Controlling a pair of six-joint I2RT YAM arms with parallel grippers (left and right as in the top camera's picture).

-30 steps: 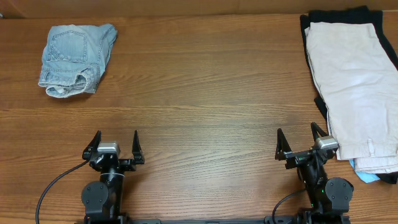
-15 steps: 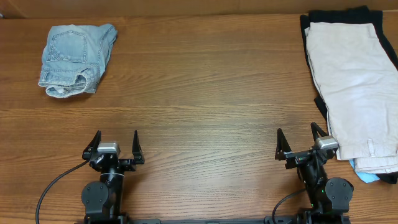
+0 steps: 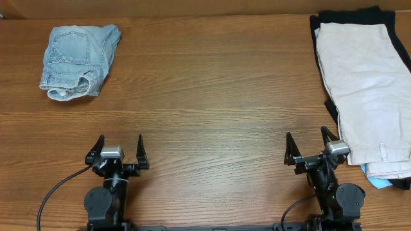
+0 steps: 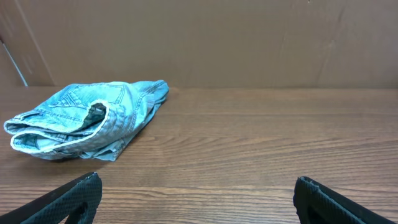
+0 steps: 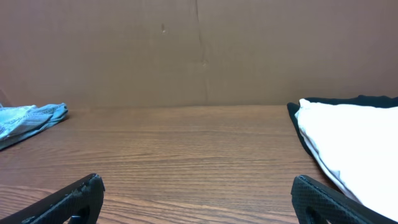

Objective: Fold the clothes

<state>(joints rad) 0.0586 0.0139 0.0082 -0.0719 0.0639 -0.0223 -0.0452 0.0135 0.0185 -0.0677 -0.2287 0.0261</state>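
The left pincer (image 3: 119, 140) sits at the near edge of the wooden table (image 3: 212, 96), its two fingers spread wide apart and holding nothing; the right pincer (image 3: 306, 133) sits likewise on the other side, fingers apart and empty.

The faded denim shorts (image 3: 77, 59) lie folded in a loose bundle at the far left of the table, at about 11 o'clock from the left pincer and well apart from it; in the left wrist view they lie to the upper left, beyond the bare wood ahead of the fingertips.

The cream-beige shorts (image 3: 366, 83) lie flat along the right edge of the table, from about 1 o'clock to 3 o'clock of the right pincer; their near end, with a belt loop, lies just beside that pincer's right finger, though the overhead view does not settle whether cloth and finger touch.

The black garment (image 3: 319, 25) lies under the cream shorts, showing as a dark border along their far and left edges; a small piece of light-blue cloth (image 3: 383, 183) peeks out under their near end, at about 4 o'clock from the right pincer.
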